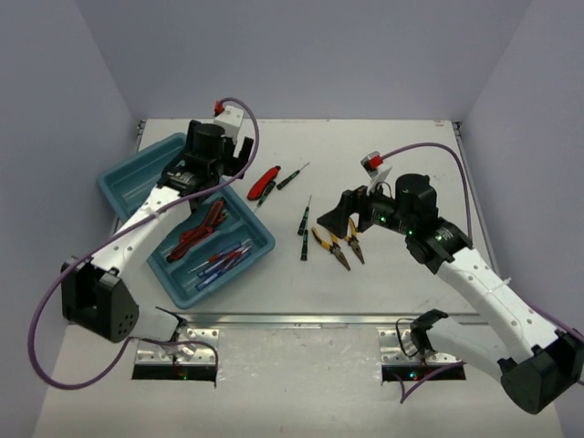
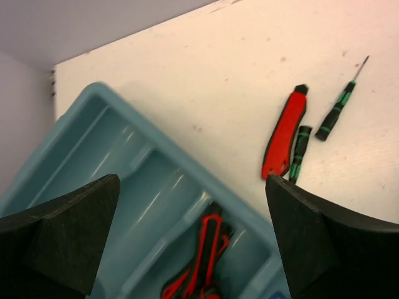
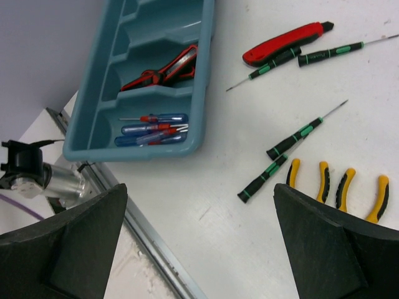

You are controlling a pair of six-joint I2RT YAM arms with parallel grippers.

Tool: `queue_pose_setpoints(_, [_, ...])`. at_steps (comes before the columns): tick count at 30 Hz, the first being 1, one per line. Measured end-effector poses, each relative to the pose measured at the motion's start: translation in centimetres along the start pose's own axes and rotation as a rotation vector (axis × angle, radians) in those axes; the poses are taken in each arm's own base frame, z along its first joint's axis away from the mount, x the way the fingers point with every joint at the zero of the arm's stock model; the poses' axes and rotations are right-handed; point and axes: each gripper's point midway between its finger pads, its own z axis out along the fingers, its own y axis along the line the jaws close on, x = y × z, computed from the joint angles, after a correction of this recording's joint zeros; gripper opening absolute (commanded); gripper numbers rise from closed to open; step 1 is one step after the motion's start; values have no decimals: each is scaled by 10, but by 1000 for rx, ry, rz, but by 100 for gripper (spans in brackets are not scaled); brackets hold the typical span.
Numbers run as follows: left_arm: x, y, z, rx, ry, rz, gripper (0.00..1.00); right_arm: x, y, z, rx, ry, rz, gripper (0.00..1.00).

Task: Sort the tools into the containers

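The teal tray lies at the left. One compartment holds red-handled cutters, the nearest one blue-handled screwdrivers. On the table lie a red cutter, black-green screwdrivers and two yellow-handled pliers. My left gripper is open and empty above the tray's far end; its view shows the tray, the cutters inside and the loose red cutter. My right gripper is open and empty just beside the pliers, above the table; the tray also shows there.
A metal rail runs along the table's front edge, also in the right wrist view. Grey walls close the back and both sides. Purple cables loop off both arms. The tray's two far compartments hold nothing.
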Motion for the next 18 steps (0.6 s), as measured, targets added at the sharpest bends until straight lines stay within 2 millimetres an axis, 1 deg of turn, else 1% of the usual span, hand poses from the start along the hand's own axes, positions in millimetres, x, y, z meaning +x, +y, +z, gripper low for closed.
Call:
queue_pose_setpoints(2, [-3, -19, 29, 51, 33, 8, 98, 1, 4, -10, -1, -3, 2, 99])
queue_pose_setpoints(5, [2, -46, 78, 104, 89, 18, 93, 6, 8, -22, -3, -10, 0, 99])
queue_pose_setpoints(7, [15, -62, 104, 133, 139, 30, 90, 15, 6, -25, 2, 5, 6, 99])
queue_pose_setpoints(9, [29, -77, 128, 163, 184, 39, 85, 27, 2, -25, 15, 33, 16, 99])
queue_pose_setpoints(11, [45, -90, 147, 187, 226, 48, 79, 42, -4, -25, 33, 69, 29, 99])
queue_pose_setpoints(13, [64, -101, 159, 222, 293, 71, 76, 53, -8, -24, 44, 99, 37, 99])
queue_pose_setpoints(16, [74, -120, 180, 279, 330, 80, 72, 64, -12, -22, 53, 133, 46, 99])
queue_pose_setpoints(18, [81, -129, 186, 315, 357, 87, 72, 68, -14, -21, 56, 145, 48, 99])
